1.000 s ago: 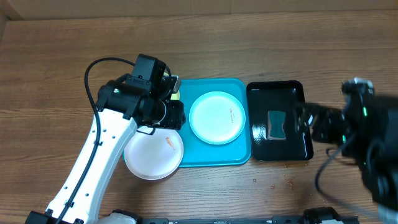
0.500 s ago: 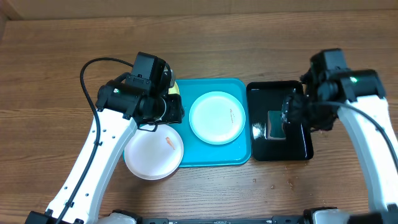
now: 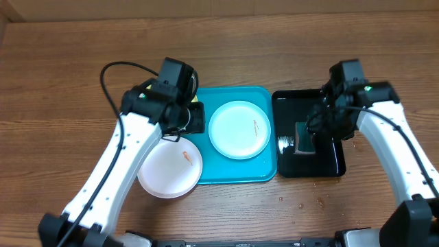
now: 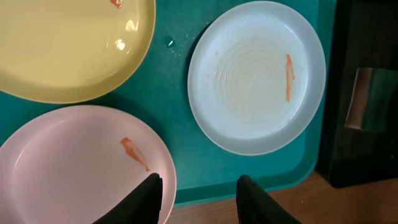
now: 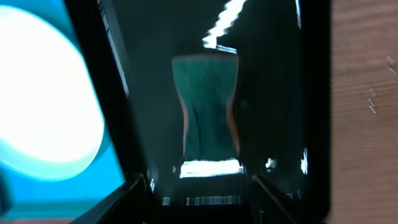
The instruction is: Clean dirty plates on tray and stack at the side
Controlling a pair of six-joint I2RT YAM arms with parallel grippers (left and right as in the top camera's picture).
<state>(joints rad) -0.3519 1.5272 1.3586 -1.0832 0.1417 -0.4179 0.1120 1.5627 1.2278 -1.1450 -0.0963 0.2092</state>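
Hovering by the sponge (image 5: 207, 102), right hand (image 5: 199, 184) — parted, empty; left hand (image 4: 199, 182) likewise.

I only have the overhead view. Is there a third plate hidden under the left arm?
Observer: Yes. The left wrist view shows a pale yellow plate on the blue tray, beside the cyan plate.
Operator: Is it dirty?
Observer: An orange smear shows on it.
Operator: And the right claw?
Observer: Its fingers stand apart, wider than the green sponge just ahead in the black tray.
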